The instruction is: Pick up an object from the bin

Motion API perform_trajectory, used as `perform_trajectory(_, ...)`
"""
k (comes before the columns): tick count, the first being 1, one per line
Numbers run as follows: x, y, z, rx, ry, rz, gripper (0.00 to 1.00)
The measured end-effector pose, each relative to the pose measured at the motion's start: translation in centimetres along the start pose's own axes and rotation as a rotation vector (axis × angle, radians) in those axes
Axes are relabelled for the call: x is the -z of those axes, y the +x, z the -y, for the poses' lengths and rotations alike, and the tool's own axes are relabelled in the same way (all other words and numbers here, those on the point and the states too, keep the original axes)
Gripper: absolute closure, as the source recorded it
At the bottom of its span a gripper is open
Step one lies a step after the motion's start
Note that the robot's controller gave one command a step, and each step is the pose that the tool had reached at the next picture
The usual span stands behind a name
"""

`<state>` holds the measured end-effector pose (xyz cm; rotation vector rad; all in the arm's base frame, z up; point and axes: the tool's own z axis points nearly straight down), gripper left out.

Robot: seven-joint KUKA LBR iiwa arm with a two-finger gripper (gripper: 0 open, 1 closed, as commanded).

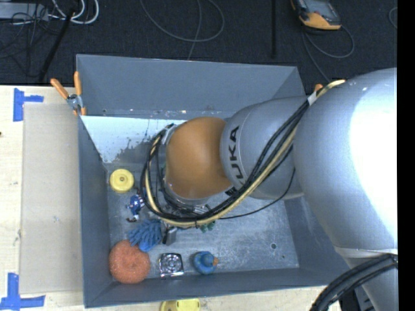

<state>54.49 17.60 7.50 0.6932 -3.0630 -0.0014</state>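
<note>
In the bin (pixel 188 83), a round scrubber (pixel 128 262) lies in the near-left corner, with a metal piece (pixel 170 264) and a knobbed piece (pixel 204 262) in a row to its right along the near edge, a bristly brush (pixel 146 235) just behind the scrubber, a small toy (pixel 135 205) behind that, a disc (pixel 121 181) farther back by the left edge, and the arm's wrist (pixel 194 157) above the middle.

matt grey metal bin (pixel 91 238); fuzzy orange scrubber (pixel 128 262); shiny metal piece (pixel 171 264).

Grey arm (pixel 279 148) in from right, orange-covered wrist (pixel 194 157) pointing down.
</note>
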Motion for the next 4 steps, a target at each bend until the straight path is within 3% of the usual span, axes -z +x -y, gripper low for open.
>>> perform_trajectory(1,0.0,0.0,0.0,-0.001,0.000,0.000,1.00)
perform_trajectory(2,6.0,-2.2,2.3,0.010,0.000,0.002,1.00)
perform_trajectory(3,6.0,-2.2,2.3,0.010,0.000,0.002,1.00)
perform_trajectory(4,26.1,-1.7,0.3,0.022,0.001,0.000,1.00)
